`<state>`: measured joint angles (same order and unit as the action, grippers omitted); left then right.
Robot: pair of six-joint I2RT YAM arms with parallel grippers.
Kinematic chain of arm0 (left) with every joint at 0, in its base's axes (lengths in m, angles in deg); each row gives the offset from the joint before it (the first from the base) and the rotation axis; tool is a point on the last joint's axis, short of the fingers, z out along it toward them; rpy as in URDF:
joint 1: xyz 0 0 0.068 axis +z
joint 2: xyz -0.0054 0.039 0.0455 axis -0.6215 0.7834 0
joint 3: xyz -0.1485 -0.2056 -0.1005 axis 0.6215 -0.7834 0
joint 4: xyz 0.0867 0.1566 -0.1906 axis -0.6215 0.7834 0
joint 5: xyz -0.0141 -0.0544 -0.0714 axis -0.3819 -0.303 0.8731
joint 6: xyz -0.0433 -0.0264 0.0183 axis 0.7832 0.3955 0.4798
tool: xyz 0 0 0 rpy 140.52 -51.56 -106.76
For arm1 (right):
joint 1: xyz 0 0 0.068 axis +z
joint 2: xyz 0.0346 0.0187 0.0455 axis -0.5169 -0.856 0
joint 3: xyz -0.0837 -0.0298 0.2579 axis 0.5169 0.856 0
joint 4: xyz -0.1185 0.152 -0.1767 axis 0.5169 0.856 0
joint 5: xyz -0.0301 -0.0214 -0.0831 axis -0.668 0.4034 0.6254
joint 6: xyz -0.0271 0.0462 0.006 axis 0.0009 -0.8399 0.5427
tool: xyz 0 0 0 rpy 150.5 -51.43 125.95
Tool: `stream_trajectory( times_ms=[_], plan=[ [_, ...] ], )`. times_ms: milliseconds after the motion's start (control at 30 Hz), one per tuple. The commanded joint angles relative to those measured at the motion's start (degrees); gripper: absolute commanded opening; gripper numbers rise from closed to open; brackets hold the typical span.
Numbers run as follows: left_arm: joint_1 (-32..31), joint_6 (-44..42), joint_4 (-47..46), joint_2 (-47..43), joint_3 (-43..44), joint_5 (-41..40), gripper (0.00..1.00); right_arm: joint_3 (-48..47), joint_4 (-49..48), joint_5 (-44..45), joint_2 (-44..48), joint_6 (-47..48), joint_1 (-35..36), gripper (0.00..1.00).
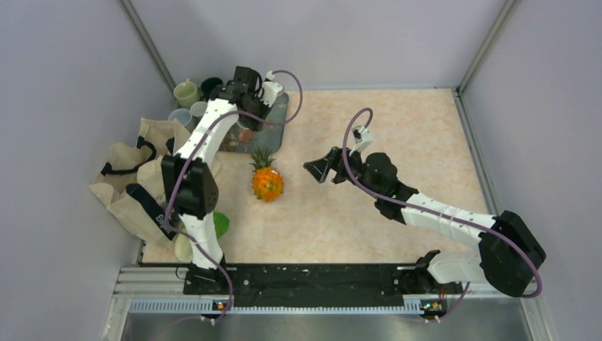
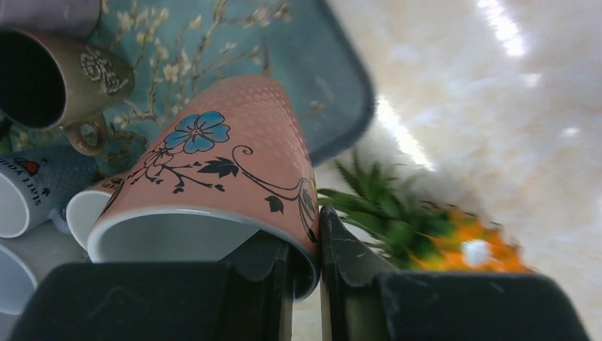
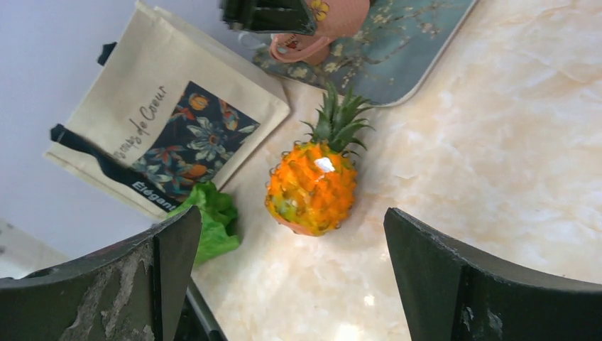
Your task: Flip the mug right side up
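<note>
A pink mug with a blue flower and black vines [image 2: 227, 163] is gripped at its rim by my left gripper [image 2: 305, 249], one finger inside the mouth and one outside. The mug is tilted, mouth toward the camera, held above the teal floral tray [image 2: 312, 78]. In the top view the left gripper [image 1: 245, 106] is over the tray [image 1: 278, 114] at the back left. The mug also shows at the top of the right wrist view [image 3: 334, 18]. My right gripper [image 1: 317, 170] is open and empty above the middle of the table.
A toy pineapple [image 1: 267, 181] lies in front of the tray. A brown mug [image 2: 57, 78] and white mugs [image 2: 28, 199] crowd the tray's left. More cups [image 1: 188, 92] stand at the back left. A canvas tote bag [image 1: 135, 177] and green lettuce [image 3: 209, 224] lie at the left.
</note>
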<state>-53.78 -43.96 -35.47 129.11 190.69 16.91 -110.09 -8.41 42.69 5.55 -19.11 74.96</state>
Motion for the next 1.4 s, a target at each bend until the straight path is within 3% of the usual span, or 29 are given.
stream_trajectory(
  times_ms=[0, 167, 433, 567, 733, 900, 1067, 1233, 1367],
  plan=[
    [4.5, -6.8, 1.5, 8.1, 9.3, -4.9, 0.0, 0.4, 5.2, 3.0, 4.5, 6.1, 0.0, 0.99],
    [7.1, -7.3, 1.2, 16.2, 14.9, -6.1, 0.0, 1.7, 8.1, 6.1, 7.3, 8.0, 0.0, 0.99],
    [7.5, -9.4, 3.9, 21.6, 17.6, -6.1, 0.0, 2.5, 9.2, 7.7, 8.8, 9.2, 0.0, 0.99],
    [7.8, -10.0, 2.9, 22.5, 17.6, -9.2, 0.31, 2.3, 9.2, 7.7, 8.5, 9.7, 0.0, 0.99],
    [8.0, -9.2, -0.1, 20.9, 17.2, -8.9, 0.48, 1.6, 10.1, 7.6, 8.4, 10.6, 0.0, 0.99],
    [7.9, -6.7, -5.1, 14.5, 14.4, -7.2, 0.65, 0.1, 13.7, 9.8, 8.2, 14.3, 0.0, 0.99],
    [7.8, -0.9, -10.3, 3.5, 8.6, -3.8, 0.71, -3.0, 21.2, 15.3, 7.5, 21.0, -1.4, 0.99],
    [7.8, 6.4, -22.9, -13.4, -11.0, -0.7, 0.73, -1.9, 24.9, 20.5, 8.8, 24.2, -7.5, 0.99],
    [7.6, 8.3, -26.2, -25.0, -26.0, 2.2, 0.76, -0.2, 27.9, 23.9, 9.1, 22.4, -15.5, 0.99]
  ],
)
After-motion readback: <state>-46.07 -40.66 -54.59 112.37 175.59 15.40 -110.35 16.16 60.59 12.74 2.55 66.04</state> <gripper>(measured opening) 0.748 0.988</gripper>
